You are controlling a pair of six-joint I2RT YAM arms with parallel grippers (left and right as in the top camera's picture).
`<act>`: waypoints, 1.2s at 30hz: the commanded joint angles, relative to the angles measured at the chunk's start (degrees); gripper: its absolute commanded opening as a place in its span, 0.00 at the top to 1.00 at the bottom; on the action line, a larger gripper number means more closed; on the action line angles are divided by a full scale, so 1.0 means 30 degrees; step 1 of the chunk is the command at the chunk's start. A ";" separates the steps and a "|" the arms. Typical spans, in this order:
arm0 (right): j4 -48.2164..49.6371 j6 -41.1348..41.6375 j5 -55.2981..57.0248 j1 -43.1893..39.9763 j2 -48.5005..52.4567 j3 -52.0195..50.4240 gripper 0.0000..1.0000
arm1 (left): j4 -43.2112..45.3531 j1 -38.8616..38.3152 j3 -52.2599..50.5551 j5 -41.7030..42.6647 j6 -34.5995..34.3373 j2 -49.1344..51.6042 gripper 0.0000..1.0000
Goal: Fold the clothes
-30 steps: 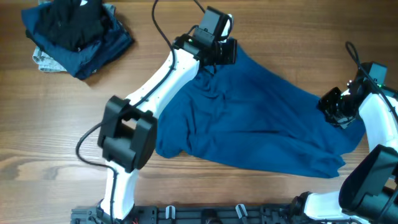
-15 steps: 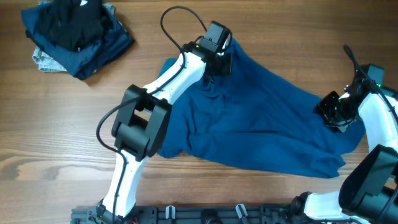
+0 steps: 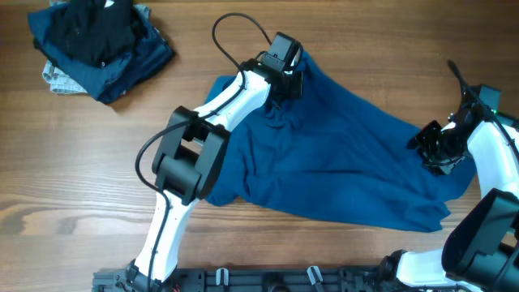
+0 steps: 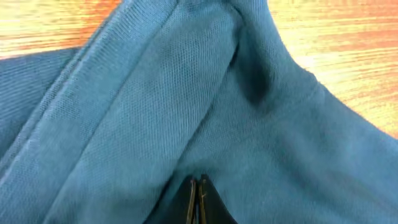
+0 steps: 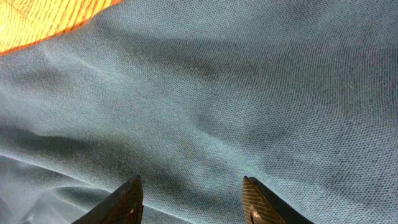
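A large mid-blue shirt [image 3: 340, 154] lies spread and creased across the middle and right of the table. My left gripper [image 3: 285, 81] sits at the shirt's far top edge. In the left wrist view the left gripper [image 4: 198, 183] is shut, with the shirt's fabric [image 4: 155, 106] pinched at its tips and rising in a ridge. My right gripper [image 3: 419, 141] hovers over the shirt's right edge. Seen from the right wrist, the right gripper [image 5: 193, 186] is open, and the weave of the shirt [image 5: 205, 93] lies flat below the tips with nothing between them.
A heap of navy, black and pale patterned clothes [image 3: 97, 45] sits at the far left corner. Bare wooden table [image 3: 73, 162] shows on the left. A black cable [image 3: 235, 24] loops above the left wrist. The arm bases stand along the front edge.
The left arm's elbow has swung right, and its gripper come down with the shirt's top edge. The right gripper's jaws have spread wider over the right edge.
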 commanded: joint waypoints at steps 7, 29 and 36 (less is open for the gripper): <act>0.0758 0.0510 -0.0117 0.0117 0.0721 0.0095 0.47 | 0.0313 0.0648 0.0284 0.0415 -0.0459 0.1537 0.96; 1.2386 0.1923 -0.1333 0.0117 0.7242 -0.0721 0.47 | 0.3169 0.4299 0.0284 -0.0415 -0.0313 0.1610 0.96; 1.8054 0.1960 -0.1508 0.0379 0.8867 -0.0561 0.48 | 0.4845 0.5195 0.0284 -0.0918 -0.0321 0.1770 0.96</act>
